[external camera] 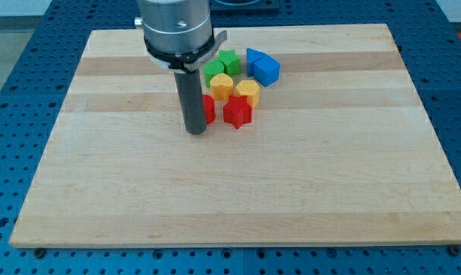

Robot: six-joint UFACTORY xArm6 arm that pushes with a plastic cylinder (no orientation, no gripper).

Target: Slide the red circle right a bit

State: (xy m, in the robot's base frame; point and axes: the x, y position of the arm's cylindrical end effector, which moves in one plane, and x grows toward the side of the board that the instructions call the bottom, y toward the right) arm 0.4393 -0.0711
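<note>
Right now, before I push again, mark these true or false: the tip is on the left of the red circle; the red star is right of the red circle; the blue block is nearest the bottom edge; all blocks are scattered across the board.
1. My tip is at the view's left of the red circle, right against it: true.
2. The red star lies on the view's right of the red circle: true.
3. The blue block is nearest the view's bottom: false; it sits toward the top of the cluster.
4. Blocks are scattered across the board: false; they are clustered together.
</note>
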